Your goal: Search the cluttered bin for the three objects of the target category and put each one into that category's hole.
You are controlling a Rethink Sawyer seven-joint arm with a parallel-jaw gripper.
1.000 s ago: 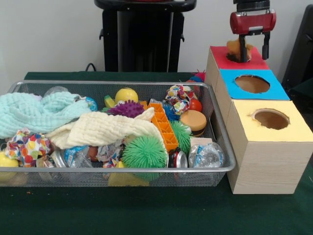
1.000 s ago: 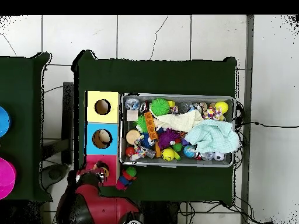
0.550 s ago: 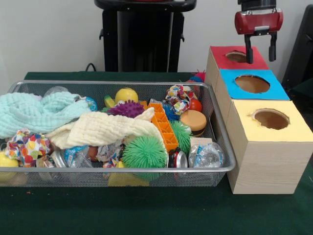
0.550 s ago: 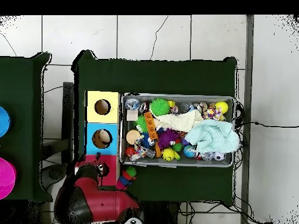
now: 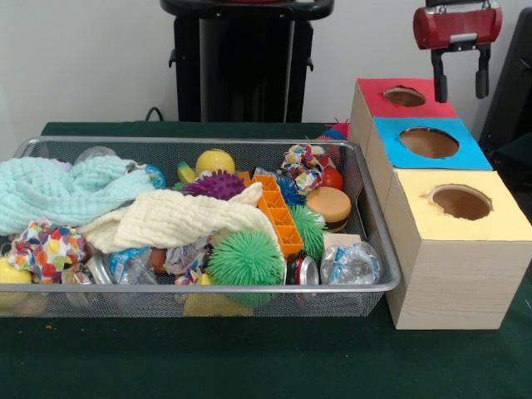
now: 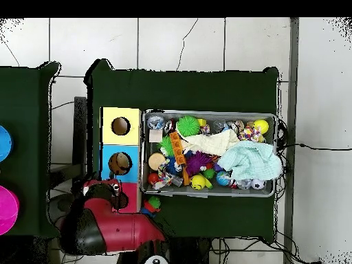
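Note:
My gripper (image 5: 460,84) hangs open and empty above and slightly right of the red hole (image 5: 405,96), at the far end of the wooden box. A blue hole (image 5: 429,142) and a yellow hole (image 5: 460,202) follow toward the front. The wire bin (image 5: 378,249) holds a green spiky ball (image 5: 246,259), a purple spiky ball (image 5: 218,184), an orange brick plate (image 5: 279,214), a yellow ball (image 5: 215,160), a burger toy (image 5: 329,205) and two cloths. In the overhead view the red arm (image 6: 96,223) covers most of the red section.
A cream cloth (image 5: 174,218) and a mint cloth (image 5: 66,191) cover part of the clutter. A small colourful toy (image 6: 150,206) lies on the green table outside the bin, beside the red section. A black stand (image 5: 245,58) rises behind the bin.
The tan object that sat between the fingers at the red hole is gone from sight. The gripper has risen and shifted right, still open.

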